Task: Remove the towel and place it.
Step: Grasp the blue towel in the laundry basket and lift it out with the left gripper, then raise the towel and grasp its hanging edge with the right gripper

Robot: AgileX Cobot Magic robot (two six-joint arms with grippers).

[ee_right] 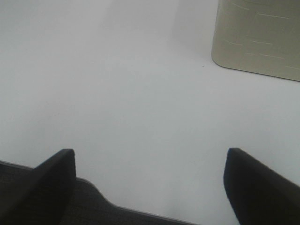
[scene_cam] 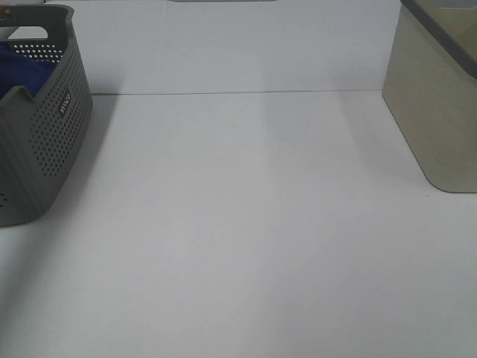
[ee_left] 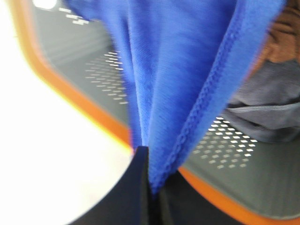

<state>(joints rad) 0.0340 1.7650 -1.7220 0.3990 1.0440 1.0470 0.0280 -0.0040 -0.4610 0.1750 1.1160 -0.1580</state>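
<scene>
Towel (ee_left: 178, 70): deep blue plush cloth w/ a stitched hem. A fold of it is pinched in the left claw (ee_left: 150, 183), and the jaws are closed tight on the fabric w/ no gap showing. From the pinch the cloth fans out in pleats over the inside of the grey basket (ee_left: 234, 154). In the high view only a blue patch of towel (scene_cam: 26, 71) shows, inside the basket (scene_cam: 52, 134) behind its perforated wall.

The basket sits at the far left of the white surface (scene_cam: 246, 224), partly cut off by the frame edge. Its rim looks orange in the left wrist view. Also in the basket, beside the towel: a grey cloth (ee_left: 267, 117) and a brown cloth (ee_left: 283, 42), both blurred.

Right claw (ee_right: 150, 152): jaws spread wide, nothing btwn them, over bare surface (ee_right: 117, 93). A beige bin (ee_right: 258, 37) stands near it, at the right edge of the high view (scene_cam: 436, 112), well apart from the basket.
</scene>
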